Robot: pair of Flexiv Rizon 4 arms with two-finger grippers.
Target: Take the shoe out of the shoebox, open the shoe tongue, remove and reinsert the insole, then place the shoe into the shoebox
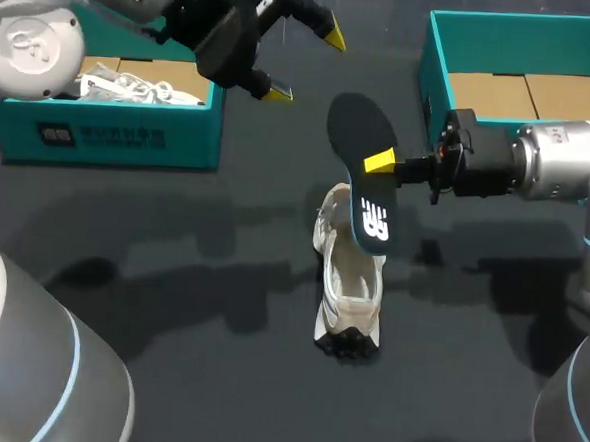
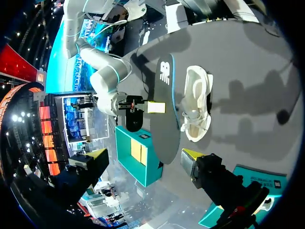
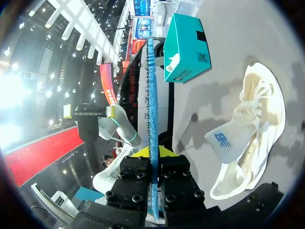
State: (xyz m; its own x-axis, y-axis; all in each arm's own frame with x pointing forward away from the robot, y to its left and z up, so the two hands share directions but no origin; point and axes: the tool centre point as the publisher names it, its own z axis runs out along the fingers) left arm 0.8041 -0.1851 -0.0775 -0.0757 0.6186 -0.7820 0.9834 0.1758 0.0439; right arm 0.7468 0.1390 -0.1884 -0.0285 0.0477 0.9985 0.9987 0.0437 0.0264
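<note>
Insole (image 1: 356, 125) is out: the right claw (image 1: 381, 162) pinches it edge-on just above the shoe (image 1: 349, 294), which lies mid-desk (image 1: 172, 274). Left claw (image 1: 306, 63) hangs spread, empty. Next, I judge: reinsertion, feeding the insole toe-first into the shoe's mouth, with the left steadying.
</note>
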